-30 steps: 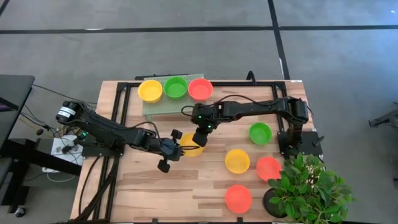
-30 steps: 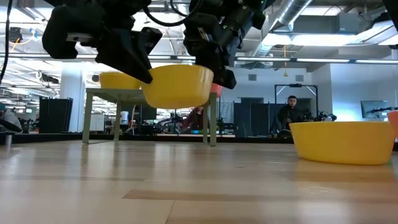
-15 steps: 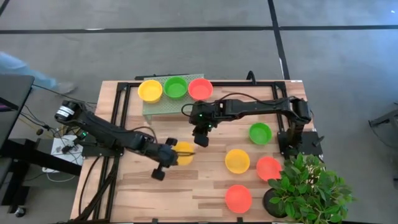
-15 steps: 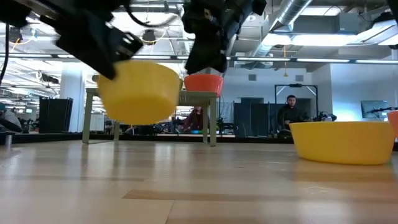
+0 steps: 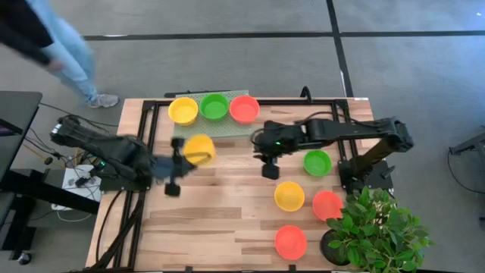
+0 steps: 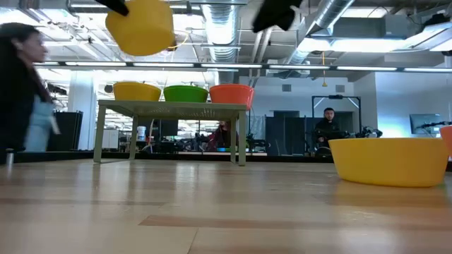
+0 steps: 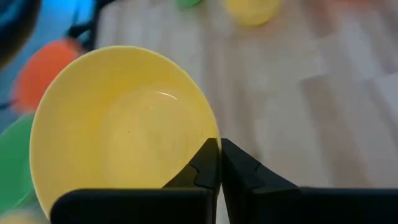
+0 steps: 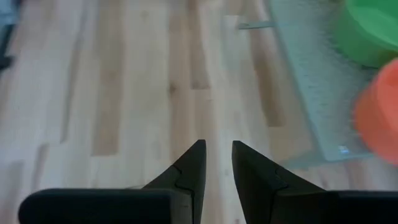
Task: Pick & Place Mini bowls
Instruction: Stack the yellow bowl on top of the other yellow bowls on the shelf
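Near right of table (image 5: 220, 227): a red bowl (image 5: 290, 242) lies nearest, beside the potted plant (image 5: 375, 227); behind it a yellow bowl (image 5: 289, 196) and another red bowl (image 5: 326, 205).
Middle right: a green bowl (image 5: 317, 162) sits just right of the right gripper (image 5: 269, 167), whose fingers (image 8: 189, 168) stand slightly apart, holding nothing.
Middle left: the left gripper (image 7: 219, 163) pinches the rim of a raised yellow bowl (image 5: 198, 149), fingers closed on it.
Far: a small stand (image 6: 169, 107) carries three bowls (image 5: 214, 107), apparently yellow, green and red.
Beyond the table: a person (image 5: 53, 45) walks past.
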You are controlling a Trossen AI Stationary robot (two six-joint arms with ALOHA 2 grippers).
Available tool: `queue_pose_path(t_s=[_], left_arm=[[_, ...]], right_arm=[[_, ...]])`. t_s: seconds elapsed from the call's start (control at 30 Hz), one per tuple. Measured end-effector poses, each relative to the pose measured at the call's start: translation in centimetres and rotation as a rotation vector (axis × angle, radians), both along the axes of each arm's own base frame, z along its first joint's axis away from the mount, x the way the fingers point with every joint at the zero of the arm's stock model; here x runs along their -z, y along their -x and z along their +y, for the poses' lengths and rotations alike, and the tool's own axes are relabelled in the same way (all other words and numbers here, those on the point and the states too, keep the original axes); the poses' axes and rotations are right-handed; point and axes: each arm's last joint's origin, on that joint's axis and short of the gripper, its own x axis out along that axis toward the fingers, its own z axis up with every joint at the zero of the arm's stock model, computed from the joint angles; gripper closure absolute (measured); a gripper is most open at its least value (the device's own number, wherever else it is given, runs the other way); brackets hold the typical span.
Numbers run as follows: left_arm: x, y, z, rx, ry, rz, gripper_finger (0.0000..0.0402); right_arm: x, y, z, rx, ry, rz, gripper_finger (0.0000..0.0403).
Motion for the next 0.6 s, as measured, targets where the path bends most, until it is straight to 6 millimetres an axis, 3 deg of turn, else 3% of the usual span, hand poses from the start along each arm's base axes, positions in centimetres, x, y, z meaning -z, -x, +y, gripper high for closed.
queue_pose_path(t_s=[0.2,0.33,0.47,0.6], left_arm=[[-2.7,1.3,5.1,-0.205,-0.045,-0.033,0.0393],[-2.7,1.4,8.7,-0.342,-0.112,0.013,0.0393],[-2.2,1.4,12.1,-0.44,-0.049,0.065,0.0393],[-1.4,1.4,14.9,-0.545,0.0,0.111,0.0393]], right_arm=[[5.1,3.2,-0.9,-0.001,-0.077,-0.038,0.033],[8.5,4.4,-1.9,0.026,-0.142,-0.106,0.0331],[10.0,4.9,-2.6,0.034,-0.148,-0.138,0.0331],[10.1,4.8,-3.1,0.04,-0.136,-0.16,0.0331]])
